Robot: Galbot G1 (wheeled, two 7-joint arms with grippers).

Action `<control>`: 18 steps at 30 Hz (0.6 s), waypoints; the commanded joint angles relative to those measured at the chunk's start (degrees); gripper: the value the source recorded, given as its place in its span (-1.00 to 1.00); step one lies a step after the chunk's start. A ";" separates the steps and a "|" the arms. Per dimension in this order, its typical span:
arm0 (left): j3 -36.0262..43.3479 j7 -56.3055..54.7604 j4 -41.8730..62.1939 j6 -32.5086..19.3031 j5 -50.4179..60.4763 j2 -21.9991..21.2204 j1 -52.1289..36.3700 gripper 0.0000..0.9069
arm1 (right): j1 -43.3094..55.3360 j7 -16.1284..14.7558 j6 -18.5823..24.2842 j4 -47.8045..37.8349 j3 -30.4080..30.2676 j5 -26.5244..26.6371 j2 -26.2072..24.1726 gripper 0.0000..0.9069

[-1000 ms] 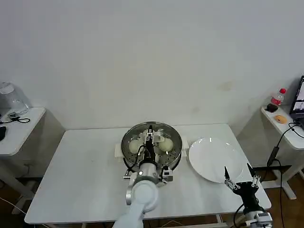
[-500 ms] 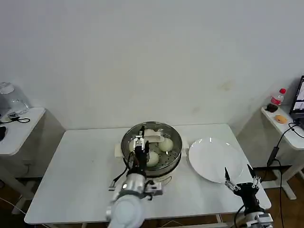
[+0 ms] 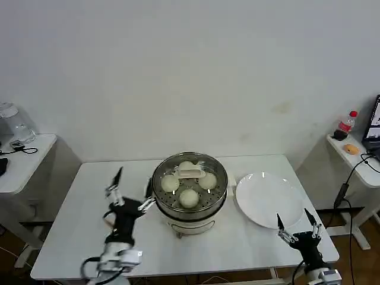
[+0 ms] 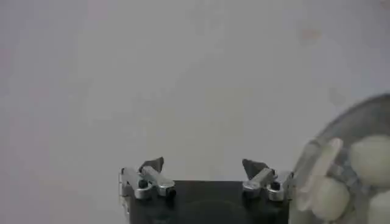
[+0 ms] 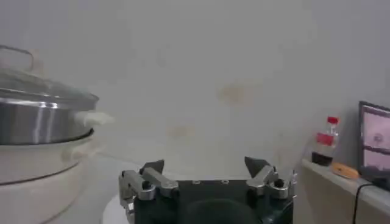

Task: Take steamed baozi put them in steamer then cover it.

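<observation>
The steamer [image 3: 190,209] stands mid-table with the cover [image 3: 209,163] resting on it, the cream handle [image 3: 190,173] on top. Several baozi [image 3: 189,198] show through the glass. My left gripper [image 3: 129,192] hovers open just left of the steamer, holding nothing. In the left wrist view, the left gripper [image 4: 203,168] is empty, with the steamer [image 4: 356,122] and a baozi [image 4: 373,159] beside it. My right gripper [image 3: 295,224] waits open at the table's front right; in the right wrist view, the right gripper [image 5: 204,168] has the steamer [image 5: 33,125] off to one side.
An empty white plate [image 3: 267,199] lies right of the steamer. Low side tables flank the main table: one on the left [image 3: 27,157] with a clear jug [image 3: 12,122], one on the right [image 3: 350,155] with a red-capped bottle [image 3: 348,122].
My left gripper left the cover's handle and pulled back, swinging to the steamer's left. The cover stays on the steamer. The right gripper barely shifted.
</observation>
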 commanded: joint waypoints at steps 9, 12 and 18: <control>-11.32 -8.43 0.95 -12.55 -37.33 -0.22 23.02 1.00 | -11.37 5.07 -10.89 8.76 -3.67 8.74 -11.45 1.00; -11.10 -8.35 0.96 -12.30 -37.51 -0.45 23.26 1.00 | -11.59 5.87 -11.49 9.19 -4.12 11.23 -12.95 1.00; -10.44 -7.48 2.52 -12.01 -38.57 -0.67 23.62 1.00 | -11.49 7.30 -10.79 9.25 -5.22 12.96 -13.46 1.00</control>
